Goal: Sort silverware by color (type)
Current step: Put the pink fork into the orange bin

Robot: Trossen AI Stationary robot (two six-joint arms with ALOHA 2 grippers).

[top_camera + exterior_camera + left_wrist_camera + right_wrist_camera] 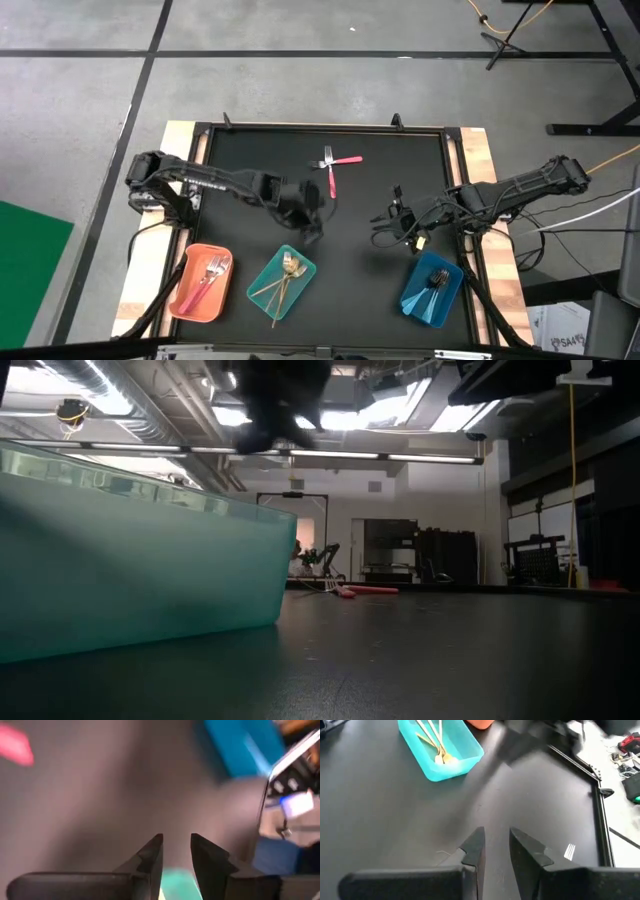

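**Two pink pieces left — risk is grabbing both at once**

My left gripper (312, 228) hangs over the black table mat (350, 280), just above the teal rectangular plastic tray (302, 278) holding the all-gold forks and spoons (284, 277). Fingers stand a narrow gap apart, nothing between them. My right gripper (385, 222) waits at 3 o'clock of table centre, also narrowly parted and empty, over bare mat near the blue rectangular tray (416, 302) with the dark-looking utensils (437, 279).

Remaining: two pink-handled pieces with silver heads (333, 168), crossed and touching, at 12 o'clock of centre. Orange rectangular tray (186, 303) at 8 o'clock already holds pink-handled cutlery (210, 274).

Failure modes, as I judge them:
- Crossed handles: closing at the overlap lifts both or flicks one away.
- Thin, flat metal on the mat: fingertips may skid over it.
- The carry to 8 o'clock passes near the teal tray; a loose pinch could drop pink in with gold.
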